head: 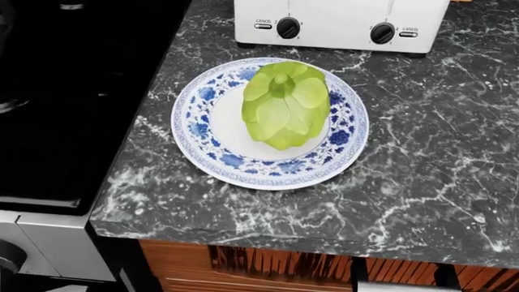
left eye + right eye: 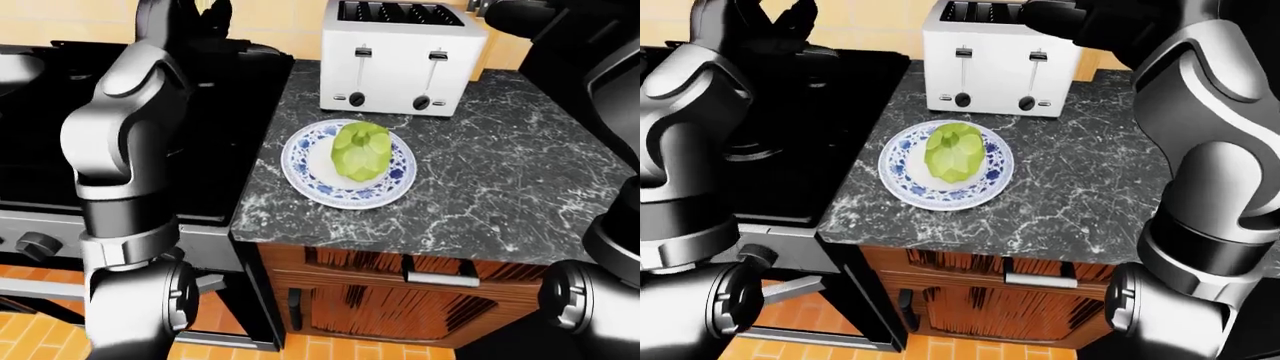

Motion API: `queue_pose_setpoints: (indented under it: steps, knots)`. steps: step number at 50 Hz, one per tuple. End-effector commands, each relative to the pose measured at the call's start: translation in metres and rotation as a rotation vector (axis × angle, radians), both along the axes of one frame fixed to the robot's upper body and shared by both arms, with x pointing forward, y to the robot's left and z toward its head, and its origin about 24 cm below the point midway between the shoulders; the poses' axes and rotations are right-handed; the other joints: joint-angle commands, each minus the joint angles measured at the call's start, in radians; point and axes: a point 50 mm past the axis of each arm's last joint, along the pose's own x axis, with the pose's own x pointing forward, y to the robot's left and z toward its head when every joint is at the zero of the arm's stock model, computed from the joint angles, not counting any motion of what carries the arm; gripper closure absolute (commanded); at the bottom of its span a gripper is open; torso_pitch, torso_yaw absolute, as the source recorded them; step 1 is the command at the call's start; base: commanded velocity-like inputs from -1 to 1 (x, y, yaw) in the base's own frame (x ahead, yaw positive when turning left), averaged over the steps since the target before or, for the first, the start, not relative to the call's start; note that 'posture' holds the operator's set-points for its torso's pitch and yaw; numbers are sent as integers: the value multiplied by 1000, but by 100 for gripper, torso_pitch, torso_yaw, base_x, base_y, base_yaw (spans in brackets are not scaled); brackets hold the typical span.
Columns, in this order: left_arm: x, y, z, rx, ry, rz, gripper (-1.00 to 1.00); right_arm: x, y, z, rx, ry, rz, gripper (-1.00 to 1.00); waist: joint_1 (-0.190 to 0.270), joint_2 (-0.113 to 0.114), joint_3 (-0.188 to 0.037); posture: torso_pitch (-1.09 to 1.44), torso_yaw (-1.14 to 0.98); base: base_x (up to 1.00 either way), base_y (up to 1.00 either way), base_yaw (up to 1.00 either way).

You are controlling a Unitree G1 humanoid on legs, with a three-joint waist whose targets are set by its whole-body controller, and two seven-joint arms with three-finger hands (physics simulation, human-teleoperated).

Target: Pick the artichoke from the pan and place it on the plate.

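The green artichoke stands on the blue-and-white plate, on the dark marble counter beside the stove. Neither hand touches it. My left hand is raised above the black stove at the top left of the right-eye view, fingers spread and empty. My right hand hangs above the toaster at the top of that view, dark, with nothing in it. A grey curved rim on the stove may be the pan; most of it is hidden behind my left arm.
A white four-slot toaster stands just above the plate against the tiled wall. The black stove lies left of the counter, with knobs on its face. A wooden cabinet sits under the counter.
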Motion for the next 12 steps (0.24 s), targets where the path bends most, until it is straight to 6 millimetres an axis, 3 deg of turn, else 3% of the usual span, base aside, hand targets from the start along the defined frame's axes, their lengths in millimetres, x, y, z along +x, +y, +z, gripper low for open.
queue_pose_setpoints:
  steps: [1,12]
  knots:
    - [-11,0,21,-9,-94,-5,-100,-9,0,15,4,-81,-2,-100,-1,0,-30,0,0,0,0,0]
    - [-22,19,21,-78,-139,52,-100,-12,2,18,-2,-104,3,-100,-2,5,-28,0,0,0,0,0]
